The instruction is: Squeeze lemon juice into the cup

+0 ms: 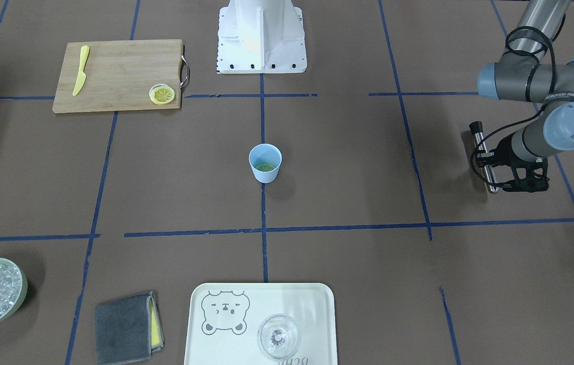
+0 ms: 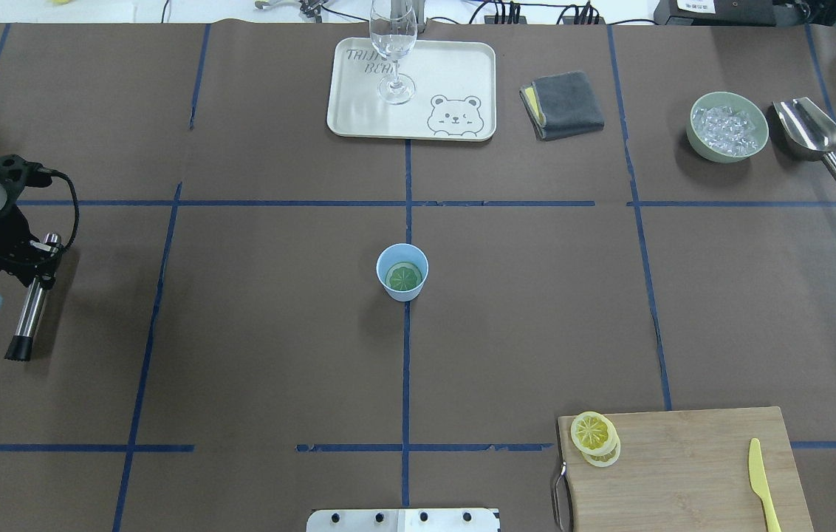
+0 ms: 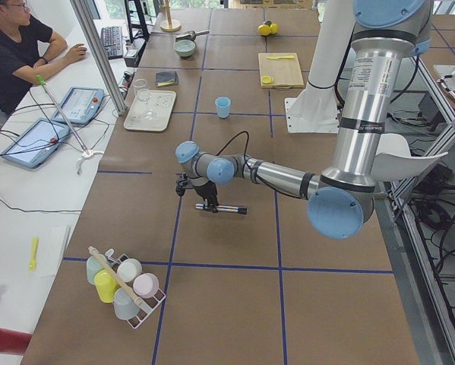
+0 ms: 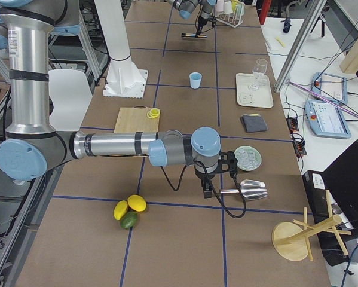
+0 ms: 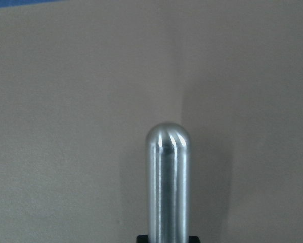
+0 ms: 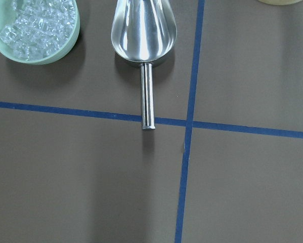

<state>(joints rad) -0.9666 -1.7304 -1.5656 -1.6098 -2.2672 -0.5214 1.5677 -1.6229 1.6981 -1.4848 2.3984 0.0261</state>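
The light-blue cup [image 1: 265,163] [image 2: 402,272] stands upright at the table's middle, and a round greenish-yellow slice [image 2: 404,277] lies flat inside it. Two stacked lemon slices [image 2: 594,432] [image 1: 162,94] lie on the corner of the wooden cutting board [image 2: 691,458]. My left gripper [image 2: 35,260] [image 1: 492,170] is far off at the table's left side, low, shut on a metal muddler [image 2: 30,314] [image 5: 167,182]. My right gripper [image 4: 207,190] hangs above the table beside the metal scoop [image 6: 143,35]. Its fingers show, but I cannot tell whether it is open.
A yellow plastic knife [image 2: 763,484] lies on the board. A tray [image 2: 455,74] with a clear glass [image 2: 393,44], a grey cloth [image 2: 564,103] and a green bowl of ice [image 2: 727,125] line the far edge. The robot's base [image 1: 261,35] stands behind the cup.
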